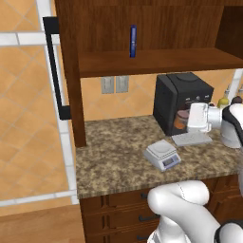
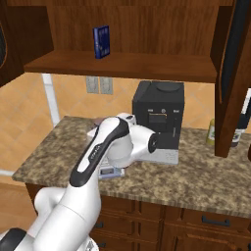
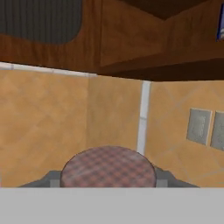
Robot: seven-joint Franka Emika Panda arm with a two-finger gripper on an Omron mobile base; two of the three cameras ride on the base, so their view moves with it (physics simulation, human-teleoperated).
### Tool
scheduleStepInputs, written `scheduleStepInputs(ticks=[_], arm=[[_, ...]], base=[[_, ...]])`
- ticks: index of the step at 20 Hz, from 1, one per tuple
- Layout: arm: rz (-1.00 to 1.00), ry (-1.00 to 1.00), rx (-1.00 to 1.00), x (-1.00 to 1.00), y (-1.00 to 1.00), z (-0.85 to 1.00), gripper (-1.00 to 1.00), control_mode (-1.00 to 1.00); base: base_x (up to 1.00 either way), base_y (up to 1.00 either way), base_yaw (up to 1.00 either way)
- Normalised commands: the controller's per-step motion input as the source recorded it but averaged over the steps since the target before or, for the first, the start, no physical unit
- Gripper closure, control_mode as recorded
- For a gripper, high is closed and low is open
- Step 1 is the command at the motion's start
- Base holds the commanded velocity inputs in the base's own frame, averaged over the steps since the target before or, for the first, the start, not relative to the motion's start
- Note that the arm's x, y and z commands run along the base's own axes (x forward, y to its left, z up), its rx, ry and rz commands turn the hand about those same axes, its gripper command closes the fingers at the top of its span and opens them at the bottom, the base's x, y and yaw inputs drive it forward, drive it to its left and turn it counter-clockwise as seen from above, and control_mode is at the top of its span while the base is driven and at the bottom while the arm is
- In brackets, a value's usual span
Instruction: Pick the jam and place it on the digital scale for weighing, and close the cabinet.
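Note:
The jam [image 1: 180,122], a squat orange-brown jar, hangs in the air in front of the black coffee machine, with my gripper [image 1: 183,118] shut on it. In the hand view its checked reddish lid [image 3: 108,165] sits between my two grey fingertips [image 3: 49,179]. The digital scale [image 1: 163,155], light grey with a bluish display, stands on the counter below and nearer than the jar, with nothing on it. My arm hides most of the scale [image 2: 111,172] in the right base view. The cabinet [image 1: 142,61] stands open, left door [image 1: 56,66] swung wide, right door [image 2: 228,73] out over the counter.
A black coffee machine [image 1: 182,97] stands at the back of the speckled counter [image 1: 114,156], its tray just behind the scale. A slim blue box [image 1: 133,41] stands on the cabinet shelf. Bottles [image 2: 212,132] stand at the right by the open door. Drawers run below the counter.

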Motion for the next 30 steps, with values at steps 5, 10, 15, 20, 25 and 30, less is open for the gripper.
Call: scheduleStepInputs(ticks=[5, 10, 15, 20, 25, 30], arm=[[0.0, 0.01, -0.13, 0.28, 0.22, -0.95, 1.0, -1.0], [0.0, 0.14, -0.08, 0.14, 0.06, -0.58, 1.0, -1.0], [0.0, 0.2, -0.04, 0.24, 0.02, -0.47, 1.0, -1.0], [0.01, 0.02, 0.0, 0.14, 0.0, -0.49, 1.0, -1.0], [0.04, 0.0, 0.0, 0.15, -0.01, -0.43, 1.0, -1.0], [0.02, 0.0, 0.0, 0.17, -0.01, -0.18, 1.0, -1.0]], base=[[0.0, 0.0, 0.0], [0.0, 0.0, 0.0], [0.0, 0.0, 0.0], [0.0, 0.0, 0.0], [0.0, 0.0, 0.0], [0.0, 0.0, 0.0]])
